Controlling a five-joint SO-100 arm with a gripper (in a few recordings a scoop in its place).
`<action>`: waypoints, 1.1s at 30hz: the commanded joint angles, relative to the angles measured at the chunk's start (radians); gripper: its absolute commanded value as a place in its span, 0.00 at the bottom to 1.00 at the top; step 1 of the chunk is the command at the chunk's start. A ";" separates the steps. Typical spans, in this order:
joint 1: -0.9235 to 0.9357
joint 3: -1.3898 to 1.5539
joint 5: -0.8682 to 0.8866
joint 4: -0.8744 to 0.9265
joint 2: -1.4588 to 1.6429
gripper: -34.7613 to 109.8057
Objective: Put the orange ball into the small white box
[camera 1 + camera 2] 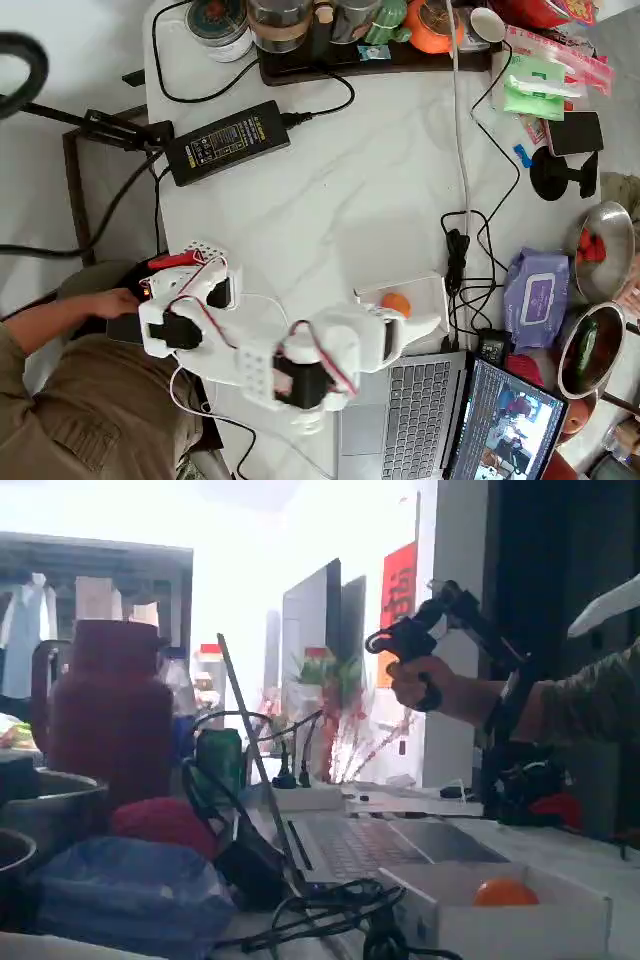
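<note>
Inside the small white box (428, 292), toward its left half in the overhead view, lay the orange ball (396, 303). That box sat on the pale marble-patterned table (340, 190), with its lower edge touching the top of an open laptop (415, 410). Directly over the ball's lower-left side hung the white gripper (404, 332), its tip overlapping the box's lower wall. Whether its fingers were parted or closed could not be told from above, since the white housing blended with the box; nothing could be seen between them, and the ball lay on the box floor just beside the tip. From the box, the white arm (300, 365) ran left and then up to its base near the table's edge. A tangle of black cables (462, 262) lay against the box's right wall, and a purple-and-white wipes packet (536, 296) lay farther right of it. Well above the box sat a black power brick (228, 141).

The low fixed view gave the box (500, 912) in the foreground with the ball (505, 893) peeking over its near wall, the laptop (340, 845) just behind it, and a bundle of cables (330, 910) to its left.
</note>
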 commanded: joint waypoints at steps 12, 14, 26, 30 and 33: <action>0.005 0.373 -0.017 -0.003 0.466 0.50; 0.005 0.396 -0.018 -0.003 0.506 0.50; -0.192 0.540 -0.018 -0.003 0.793 0.50; -0.196 0.600 -0.020 -0.003 0.815 0.50; -0.196 0.634 -0.020 -0.020 0.815 0.50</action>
